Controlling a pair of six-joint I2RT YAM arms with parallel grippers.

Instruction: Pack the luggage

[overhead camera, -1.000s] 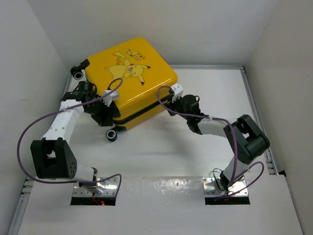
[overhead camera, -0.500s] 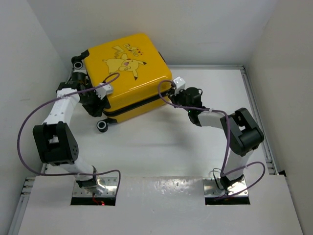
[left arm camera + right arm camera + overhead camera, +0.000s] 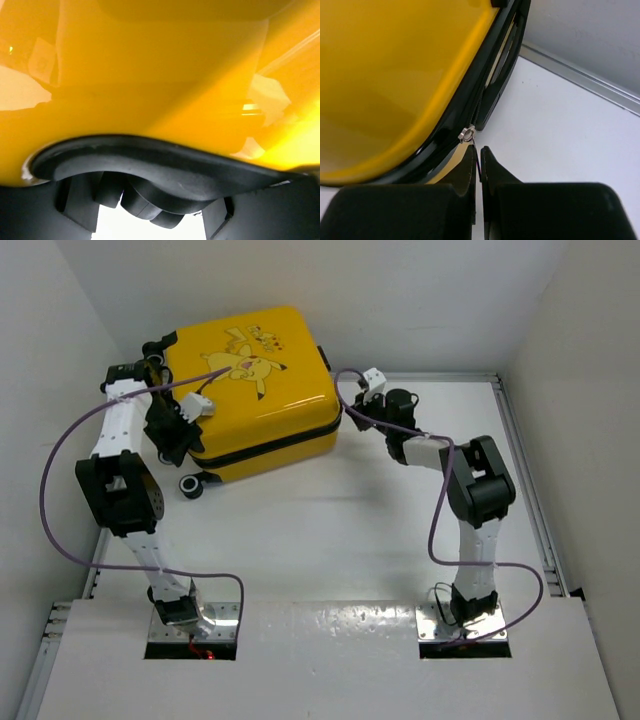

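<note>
Luggage sits at the table's far left corner, lid down, so you're on the zip. Right claw is pinched on the zip pull. Left claw is at the wheel side, grip unclear. Can't tell how much seam is left

I am looking at the luggage, which is showing a glossy yellow shell, a yellow cartoon outlined in black on its lid, a black zipper seam and black wheels. My right gripper is showing black against the plain white desk.
</note>
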